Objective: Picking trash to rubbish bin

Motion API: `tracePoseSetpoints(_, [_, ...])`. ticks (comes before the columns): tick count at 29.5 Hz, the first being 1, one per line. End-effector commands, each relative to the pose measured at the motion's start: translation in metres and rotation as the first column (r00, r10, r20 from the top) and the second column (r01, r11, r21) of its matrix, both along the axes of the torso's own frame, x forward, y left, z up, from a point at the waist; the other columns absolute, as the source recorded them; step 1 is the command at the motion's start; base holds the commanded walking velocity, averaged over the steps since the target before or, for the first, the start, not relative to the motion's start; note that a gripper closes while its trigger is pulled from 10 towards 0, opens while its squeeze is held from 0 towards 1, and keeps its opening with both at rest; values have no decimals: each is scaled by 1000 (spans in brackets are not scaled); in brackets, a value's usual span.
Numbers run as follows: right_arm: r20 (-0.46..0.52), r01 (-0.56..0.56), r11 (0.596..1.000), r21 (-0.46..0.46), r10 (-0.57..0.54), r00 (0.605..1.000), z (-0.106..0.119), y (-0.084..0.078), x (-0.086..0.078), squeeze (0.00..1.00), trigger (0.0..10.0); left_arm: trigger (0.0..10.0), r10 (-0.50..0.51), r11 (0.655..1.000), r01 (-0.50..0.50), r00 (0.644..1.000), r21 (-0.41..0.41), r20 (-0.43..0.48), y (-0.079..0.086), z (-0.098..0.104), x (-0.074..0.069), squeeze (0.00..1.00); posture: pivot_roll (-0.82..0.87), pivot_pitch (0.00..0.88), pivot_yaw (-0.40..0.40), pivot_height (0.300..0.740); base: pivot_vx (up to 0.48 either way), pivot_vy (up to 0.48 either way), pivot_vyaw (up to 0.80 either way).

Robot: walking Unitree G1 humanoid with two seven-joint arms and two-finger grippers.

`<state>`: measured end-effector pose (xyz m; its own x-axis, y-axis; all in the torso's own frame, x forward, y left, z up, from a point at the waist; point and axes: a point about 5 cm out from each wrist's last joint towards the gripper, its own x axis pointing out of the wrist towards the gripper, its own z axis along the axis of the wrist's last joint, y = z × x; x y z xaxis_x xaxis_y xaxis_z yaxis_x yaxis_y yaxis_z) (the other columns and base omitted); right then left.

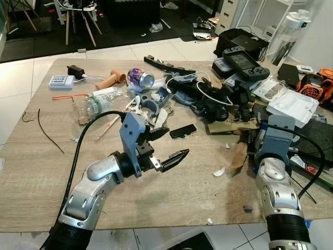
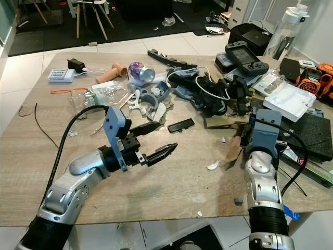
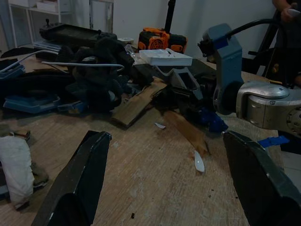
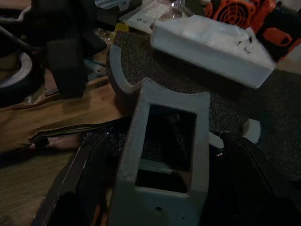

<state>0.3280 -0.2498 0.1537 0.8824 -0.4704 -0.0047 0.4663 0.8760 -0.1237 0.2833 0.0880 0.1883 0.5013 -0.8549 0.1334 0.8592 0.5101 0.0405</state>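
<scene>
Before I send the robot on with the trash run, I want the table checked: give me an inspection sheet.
Surface: wooden table, bare near the robot, crowded at the far half.
Job's things: crushed plastic bottle, purple can on its side, white scrap, brown cardboard strip; rubbish bin: nothing seen.
Clutter: handheld console, white box, orange tool, flat black piece.
Grippers: left gripper open, empty, above the table; right gripper around a grey frame part, low beside the cardboard.
Cables: white cable over black gear; thin black wire at the left edge.
Surroundings: tiled floor, chair legs.
</scene>
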Motion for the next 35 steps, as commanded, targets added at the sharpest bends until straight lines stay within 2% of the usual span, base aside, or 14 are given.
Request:
tracePoseSetpoints(1, [-38, 14, 999, 36, -13, 999, -9, -3, -2, 0, 10000, 10000, -8, 1000, 8, 1000, 3, -2, 0, -1, -4, 0, 36, 148, -22, 740, 0, 0, 0])
tracePoseSetpoints(6, [-28, 6, 999, 38, -5, 1000, -7, -3, 1, 0, 10000, 10000, -1, 1000, 1, 1000, 7, 0, 1, -1, -3, 0, 37, 141, -21, 740, 0, 0, 0])
tracePoseSetpoints(7, [-26, 2, 999, 42, -1, 1000, -8, -2, 1, 0, 0, 10000, 0, 1000, 0, 1000, 8, 0, 1, -1, -3, 0, 39, 135, -19, 740, 0, 0, 0])
tracePoseSetpoints(18, [-20, -11, 998, 55, 12, 1000, -9, 6, 1, 0, 0, 10000, 1, 1000, -1, 1000, 14, 5, 4, 0, -3, 0, 44, 122, -14, 740, 0, 0, 0])
tracePoseSetpoints(21, [10, -36, 996, 77, 36, 999, -3, 15, 2, 0, 0, 10000, 6, 1000, -6, 1000, 11, 6, 5, 1, -2, 0, 44, 122, -12, 740, 0, 0, 0])
tracePoseSetpoints(23, [100, -102, 991, 92, 92, 991, 12, 29, 5, 0, 0, 10000, 30, 999, -30, 1000, -19, -1, 10, 3, -1, 0, 41, 118, -4, 740, 0, 0, 0])
tracePoseSetpoints(24, [173, -182, 978, 97, 164, 971, 23, 41, 8, 0, 3059, 10000, 61, 997, -61, 998, -51, -6, 13, 6, 2, 0, 43, 115, -3, 740, 0, 0, 0])
tracePoseSetpoints(27, [222, -237, 967, 95, 212, 952, 29, 49, 9, 0, 3059, 10000, 83, 994, -83, 997, -73, -10, 16, 7, 3, 0, 43, 115, -3, 740, 0, 0, 0])
tracePoseSetpoints(28, [269, -296, 954, 55, 271, 924, 37, 57, 9, 0, 8510, 10000, 131, 987, -131, 991, -90, -2, 19, 9, 7, 0, 48, 112, -6, 740, 0, 0, 0])
tracePoseSetpoints(29, [301, -370, 929, 20, 348, 888, 45, 67, 10, 0, 10000, 10000, 188, 977, -188, 982, -105, -3, 24, 10, 11, 0, 49, 108, -7, 740, 0, 0, 0])
tracePoseSetpoints(31, [312, -439, 898, -22, 424, 850, 50, 77, 10, 0, 10000, 10000, 250, 963, -248, 968, -110, 10, 30, 12, 14, 0, 49, 104, -8, 740, 0, 0, 0])
tracePoseSetpoints(32, [312, -439, 898, -22, 424, 850, 50, 77, 10, 0, 10000, 10000, 250, 963, -248, 968, -110, 10, 30, 12, 14, 0, 49, 104, -8, 740, 0, 0, 0])
tracePoseSetpoints(34, [314, -506, 858, -93, 507, 802, 57, 91, 9, 0, 10000, 10000, 364, 929, -360, 931, -83, 37, 40, 11, 19, 0, 54, 96, -12, 740, 0, 0, 0])
tracePoseSetpoints(35, [310, -511, 853, -109, 518, 797, 57, 93, 9, 0, 10000, 10000, 423, 906, -420, 904, -48, 63, 45, 10, 21, 0, 54, 96, -12, 740, 0, 0, 0])
